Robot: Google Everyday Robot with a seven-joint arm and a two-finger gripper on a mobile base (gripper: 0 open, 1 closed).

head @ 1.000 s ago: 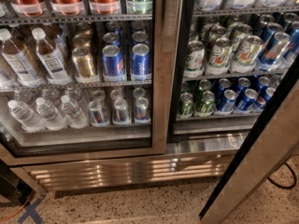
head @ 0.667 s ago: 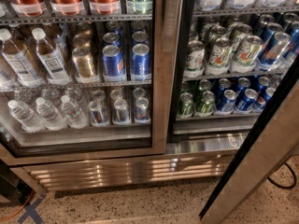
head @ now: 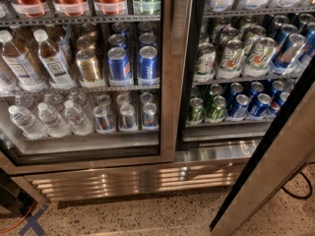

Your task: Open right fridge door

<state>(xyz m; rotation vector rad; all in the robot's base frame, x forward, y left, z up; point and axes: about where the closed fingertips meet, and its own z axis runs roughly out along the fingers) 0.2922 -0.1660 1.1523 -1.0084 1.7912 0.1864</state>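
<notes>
The right fridge door [head: 275,166] stands swung outward, its steel frame and dark inner edge running diagonally from the right side down to the floor. Behind it the right compartment lies uncovered, with shelves of green and blue cans [head: 241,58]. The left fridge door [head: 88,77] is closed, and bottles, gold cans and blue cans show through its glass. My gripper is out of view in the camera view.
A steel vented grille [head: 133,178] runs along the fridge base above a speckled floor [head: 147,215]. A black cable [head: 300,186] loops on the floor at the right. Blue tape and an orange cord [head: 27,220] lie at the lower left.
</notes>
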